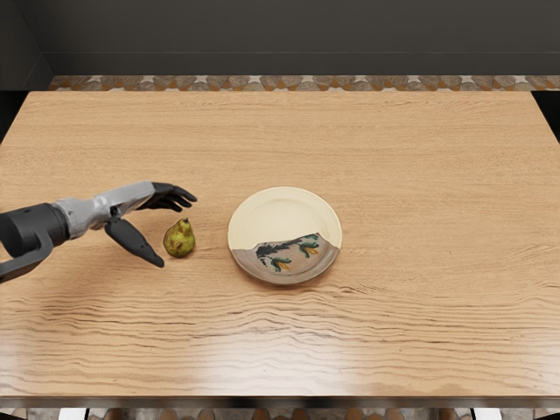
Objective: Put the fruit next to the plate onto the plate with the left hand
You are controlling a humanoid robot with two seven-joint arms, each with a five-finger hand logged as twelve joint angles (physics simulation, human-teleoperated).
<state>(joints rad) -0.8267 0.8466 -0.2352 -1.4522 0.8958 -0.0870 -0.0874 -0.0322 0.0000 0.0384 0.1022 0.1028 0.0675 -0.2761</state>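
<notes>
The left hand (144, 210) comes in from the left edge, open and holding nothing, its thumb low and its other digits spread above, just beside the pear (178, 238). The pear stands on the table (411, 157), just left of the plate (282, 210) and not yet on it. The likely trouble is a nudge: an off-centre closing could tip the rounded fruit or roll it out of the grasp, perhaps against the plate's rim.
</notes>
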